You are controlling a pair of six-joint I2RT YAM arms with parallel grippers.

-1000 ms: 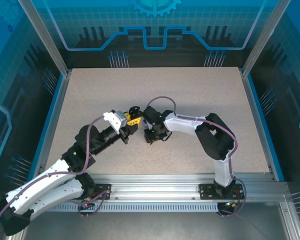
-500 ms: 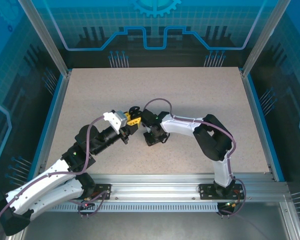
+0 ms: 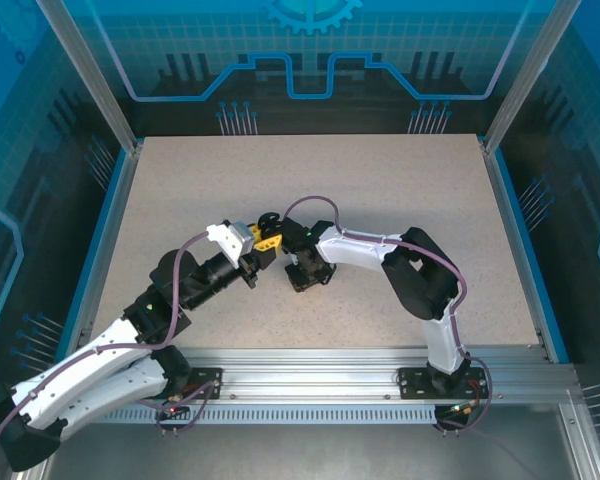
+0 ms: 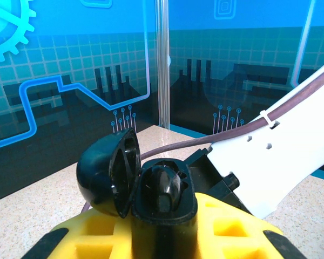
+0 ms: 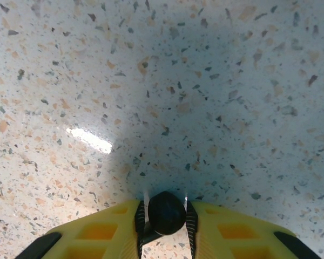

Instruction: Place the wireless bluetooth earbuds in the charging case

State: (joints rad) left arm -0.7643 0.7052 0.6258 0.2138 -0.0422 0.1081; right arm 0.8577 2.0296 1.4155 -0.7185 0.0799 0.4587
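Note:
A black charging case [image 4: 163,213] stands upright between my left gripper's [image 4: 162,233] yellow fingers, which are shut on it. Its round lid [image 4: 103,175] hangs open to the left, and one black earbud [image 4: 166,186] sits in the case's well. In the top view the left gripper [image 3: 264,238] holds the case [image 3: 270,220] near the table's middle. My right gripper [image 5: 165,217] is part open around a second black earbud [image 5: 166,211], not yet gripped between its ribbed pads just above the speckled tabletop. Seen from above, the right gripper [image 3: 304,278] points down, close beside the left one.
The right arm's white link [image 4: 281,156] and purple cable [image 4: 178,145] pass close behind the open case. Speckled tabletop [image 3: 380,190] stretches around both grippers, bounded by blue rails and transparent walls [image 3: 510,200].
The right arm has shifted a little to the left, bringing its gripper closer to the left gripper. The left arm and the case have not moved.

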